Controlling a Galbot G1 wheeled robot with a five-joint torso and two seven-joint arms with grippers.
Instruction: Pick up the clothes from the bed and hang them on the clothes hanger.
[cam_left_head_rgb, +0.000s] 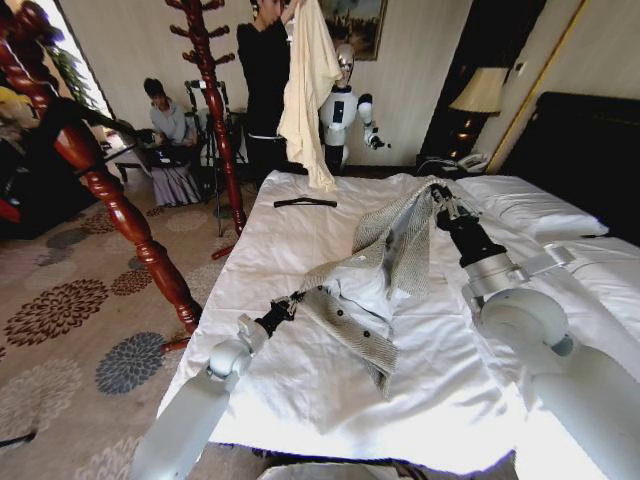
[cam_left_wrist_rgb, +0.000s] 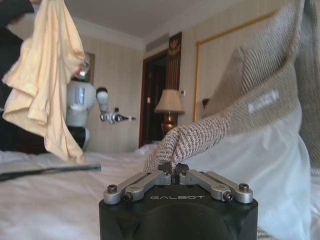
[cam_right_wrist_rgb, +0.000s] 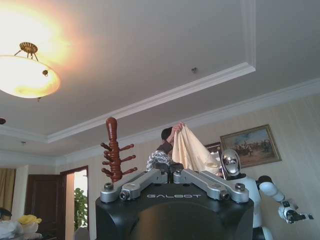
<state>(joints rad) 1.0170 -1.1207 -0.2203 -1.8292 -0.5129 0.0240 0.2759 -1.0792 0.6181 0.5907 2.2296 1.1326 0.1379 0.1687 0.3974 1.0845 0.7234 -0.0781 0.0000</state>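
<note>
Stretching across the white bed (cam_left_head_rgb: 300, 230) is one grey tweed jacket (cam_left_head_rgb: 385, 265), its long axis running from the near left up toward the far right. Two grippers hold it: the left gripper (cam_left_head_rgb: 297, 298) is closed on a low end near the mattress, and the right gripper (cam_left_head_rgb: 437, 193) is clamped on the raised end. One black hanger (cam_left_head_rgb: 305, 202) lies flat beyond, well apart from the jacket.

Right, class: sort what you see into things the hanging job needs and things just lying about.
Job:
tweed jacket
black hanger
bed
left gripper, jaws shut on the jacket
right gripper, shut on it too

Lying about:
cream garment
bedside lamp
wooden coat stand
</note>
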